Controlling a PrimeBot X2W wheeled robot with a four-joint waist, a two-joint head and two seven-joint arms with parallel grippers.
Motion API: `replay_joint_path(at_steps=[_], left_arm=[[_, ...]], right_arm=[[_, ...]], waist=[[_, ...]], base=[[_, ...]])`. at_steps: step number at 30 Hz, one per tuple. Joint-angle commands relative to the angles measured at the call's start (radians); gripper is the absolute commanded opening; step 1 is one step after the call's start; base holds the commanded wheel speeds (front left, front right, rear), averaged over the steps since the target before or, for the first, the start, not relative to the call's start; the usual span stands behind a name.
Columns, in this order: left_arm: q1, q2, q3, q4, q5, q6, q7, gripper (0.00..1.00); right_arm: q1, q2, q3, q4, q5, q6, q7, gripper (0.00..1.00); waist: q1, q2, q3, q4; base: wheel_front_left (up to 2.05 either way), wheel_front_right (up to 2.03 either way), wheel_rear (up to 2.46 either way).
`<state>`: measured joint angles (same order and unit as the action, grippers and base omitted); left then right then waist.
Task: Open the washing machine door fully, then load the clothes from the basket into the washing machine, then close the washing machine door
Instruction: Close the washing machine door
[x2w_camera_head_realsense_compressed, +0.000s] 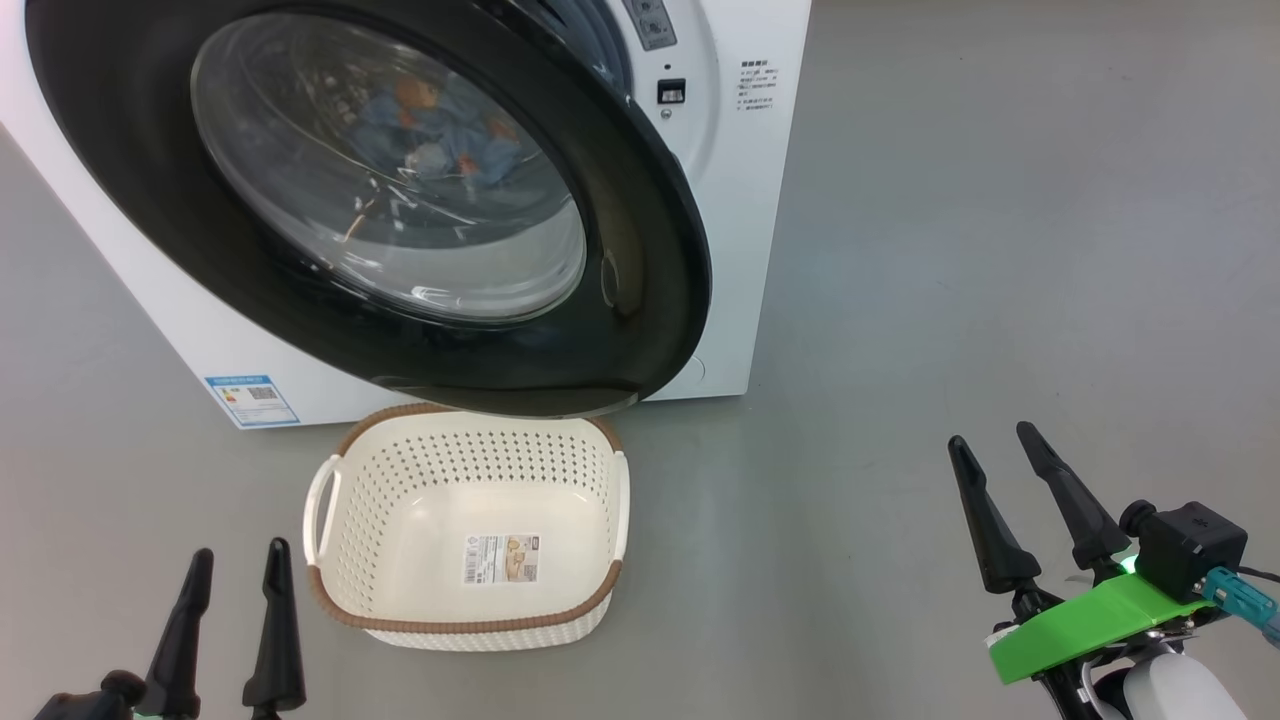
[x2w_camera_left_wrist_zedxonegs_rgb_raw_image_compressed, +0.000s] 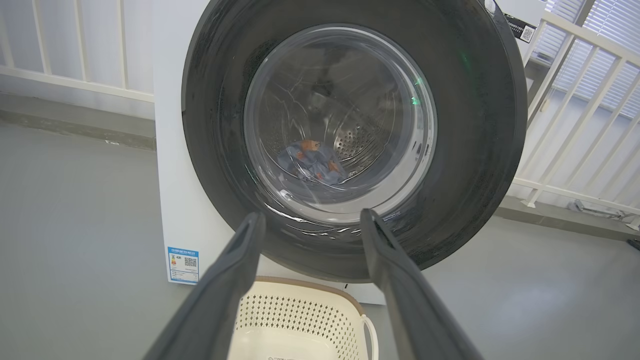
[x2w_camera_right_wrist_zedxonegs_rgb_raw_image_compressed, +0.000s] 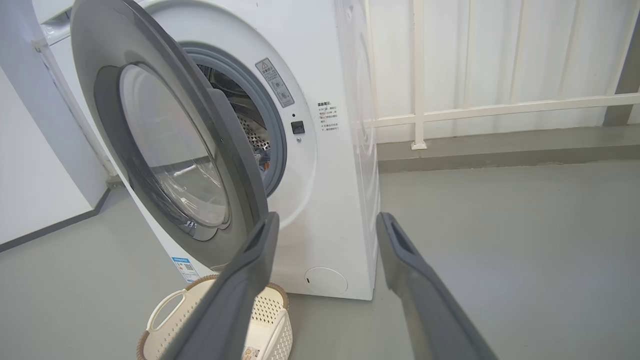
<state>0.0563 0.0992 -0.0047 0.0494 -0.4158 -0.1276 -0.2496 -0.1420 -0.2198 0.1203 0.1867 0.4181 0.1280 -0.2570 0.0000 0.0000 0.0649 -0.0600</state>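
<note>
The washing machine (x2w_camera_head_realsense_compressed: 745, 200) stands ahead with its glossy black washing machine door (x2w_camera_head_realsense_compressed: 640, 260) swung partway out on its left hinge; a gap shows at the right side. Through the glass I see the light-blue clothes (x2w_camera_head_realsense_compressed: 440, 125) lying in the steel drum, also visible in the left wrist view as clothes (x2w_camera_left_wrist_zedxonegs_rgb_raw_image_compressed: 312, 160). The cream basket (x2w_camera_head_realsense_compressed: 470, 470) sits on the floor under the door's lower edge, with nothing but its paper label inside. My left gripper (x2w_camera_head_realsense_compressed: 240, 550) is open just left of the basket. My right gripper (x2w_camera_head_realsense_compressed: 992, 434) is open, well right of it.
Grey floor spreads wide to the right of the machine. A white railing (x2w_camera_right_wrist_zedxonegs_rgb_raw_image_compressed: 420, 115) runs behind it, and a white wall (x2w_camera_right_wrist_zedxonegs_rgb_raw_image_compressed: 35, 190) stands to its left. The machine carries a blue sticker (x2w_camera_head_realsense_compressed: 250, 398) low left and a round white cap (x2w_camera_right_wrist_zedxonegs_rgb_raw_image_compressed: 326, 280) low right.
</note>
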Motion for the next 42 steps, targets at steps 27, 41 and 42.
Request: replay_joint_path(at_steps=[27,41,42], left_arm=[[-0.039,0.031,-0.005,-0.043,-0.002,-0.003,-0.012,1.00],[-0.072,0.034,-0.023,-0.043,-0.008,-0.003,-0.012,1.00],[-0.075,0.034,-0.025,-0.042,-0.008,-0.003,-0.012,1.00]], right_arm=[[-0.067,-0.020,0.040,-0.028,0.003,0.003,-0.005,0.92],[-0.207,-0.064,0.068,-0.030,0.016,0.003,-0.005,0.00],[-0.220,-0.068,0.070,-0.033,0.019,0.003,-0.005,0.00]], waist=[[0.0000,0.0000,0.032,0.032],[0.0000,0.0000,0.081,0.096],[0.0000,0.0000,0.084,0.102]], base=[[0.00,0.00,0.00],[0.00,0.00,0.00],[0.00,0.00,0.00]])
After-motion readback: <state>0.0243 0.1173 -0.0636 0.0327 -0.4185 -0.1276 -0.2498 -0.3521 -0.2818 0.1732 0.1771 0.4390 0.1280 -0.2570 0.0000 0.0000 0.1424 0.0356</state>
